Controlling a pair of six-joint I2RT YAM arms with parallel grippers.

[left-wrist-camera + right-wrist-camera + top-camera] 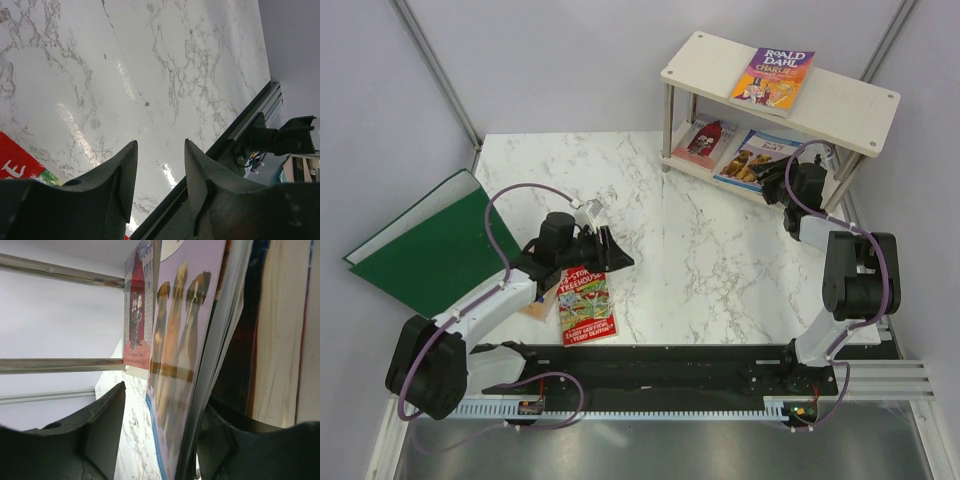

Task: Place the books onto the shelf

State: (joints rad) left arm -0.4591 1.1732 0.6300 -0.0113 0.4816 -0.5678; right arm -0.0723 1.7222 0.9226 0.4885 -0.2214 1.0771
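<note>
The shelf [840,100] stands at the back right. The purple-yellow Roald Dahl book [772,78] lies on its top board. On the lower board lie a red figure book [705,142] and the dogs book [752,160]. My right gripper [775,180] is at that book's near edge. In the right wrist view the dogs book [182,340] sits between the open jaws of the right gripper [162,405], with a gap to the left finger. The left gripper [610,250] hovers open and empty just beyond the red-green Treehouse book [585,303]. A tan book [538,308] peeks out under the left arm.
A large green folder [430,250] lies open at the table's left edge. The shelf's metal legs [60,365] cross beside the right gripper. In the left wrist view the marble table [150,60] ends at a black rail [240,130].
</note>
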